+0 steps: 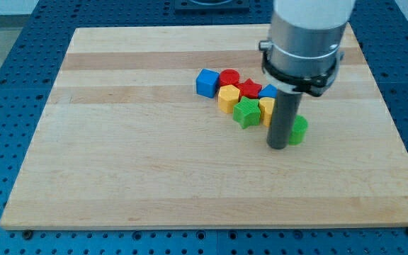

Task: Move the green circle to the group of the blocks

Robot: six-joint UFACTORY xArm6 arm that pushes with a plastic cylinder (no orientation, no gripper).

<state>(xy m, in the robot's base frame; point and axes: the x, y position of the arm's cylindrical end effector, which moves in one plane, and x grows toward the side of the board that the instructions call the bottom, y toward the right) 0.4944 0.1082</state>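
One camera only, looking down at a slant from beyond the wooden board's [154,184] bottom edge, facing its top edge, near enough that all four corners just fit

On the wooden board [154,177], the green circle [299,130] serves as landmark: my tip [278,146] touches its left side. The cluster of blocks [238,92] lies up and left of it. Nearest is the yellow block [266,108].
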